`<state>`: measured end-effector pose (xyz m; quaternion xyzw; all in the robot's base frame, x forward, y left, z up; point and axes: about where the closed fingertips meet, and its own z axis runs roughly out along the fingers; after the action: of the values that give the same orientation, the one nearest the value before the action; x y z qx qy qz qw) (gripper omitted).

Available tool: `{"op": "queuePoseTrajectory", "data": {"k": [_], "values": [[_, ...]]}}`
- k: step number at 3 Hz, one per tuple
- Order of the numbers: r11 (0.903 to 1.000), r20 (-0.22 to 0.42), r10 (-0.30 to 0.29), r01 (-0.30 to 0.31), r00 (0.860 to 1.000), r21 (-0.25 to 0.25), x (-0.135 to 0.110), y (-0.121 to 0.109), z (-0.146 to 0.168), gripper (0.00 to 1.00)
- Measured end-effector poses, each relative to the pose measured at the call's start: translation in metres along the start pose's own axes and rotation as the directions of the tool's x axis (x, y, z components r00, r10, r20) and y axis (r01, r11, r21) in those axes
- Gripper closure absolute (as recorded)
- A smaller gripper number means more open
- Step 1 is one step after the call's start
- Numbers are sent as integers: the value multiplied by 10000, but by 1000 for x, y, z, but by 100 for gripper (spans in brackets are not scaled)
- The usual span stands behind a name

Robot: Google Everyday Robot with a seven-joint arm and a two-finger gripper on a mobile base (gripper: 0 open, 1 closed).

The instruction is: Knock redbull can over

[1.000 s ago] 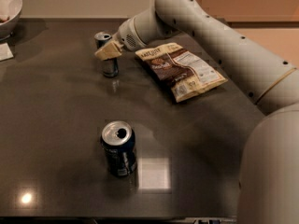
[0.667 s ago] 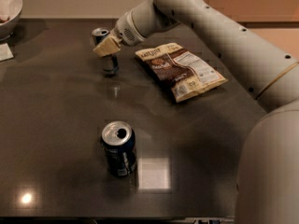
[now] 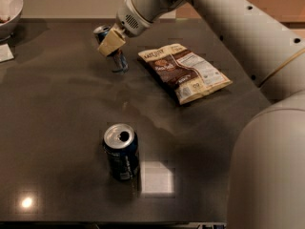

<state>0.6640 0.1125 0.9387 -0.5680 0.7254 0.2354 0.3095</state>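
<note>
The redbull can (image 3: 119,61) is the slim blue-and-silver can at the back of the dark table, left of centre. It leans with its silver top (image 3: 101,31) toward the back left and its base toward the right. My gripper (image 3: 111,42) is right in front of the can's upper half, pressed against it and hiding its middle. The arm reaches in from the upper right.
A wider dark navy soda can (image 3: 121,151) stands upright, opened, in the front middle. A snack bag (image 3: 183,70) lies flat right of the redbull can. A white bowl (image 3: 8,9) and a paper slip (image 3: 5,52) are at the far left. The table (image 3: 57,128) is dark and glossy.
My gripper has moved up, tilting the redbull can. The can has gone from upright to leaning toward the back left. The other objects have not moved.
</note>
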Motion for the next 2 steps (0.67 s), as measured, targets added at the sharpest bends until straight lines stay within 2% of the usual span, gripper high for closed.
{"op": "queuePoseTrajectory", "data": {"k": [1,2], "values": [[9984,-1050,262,-312,9941,-463,16,18,-9,100],[9943,-1977,444,-625,9793,-862,33,34,-14,100]]}}
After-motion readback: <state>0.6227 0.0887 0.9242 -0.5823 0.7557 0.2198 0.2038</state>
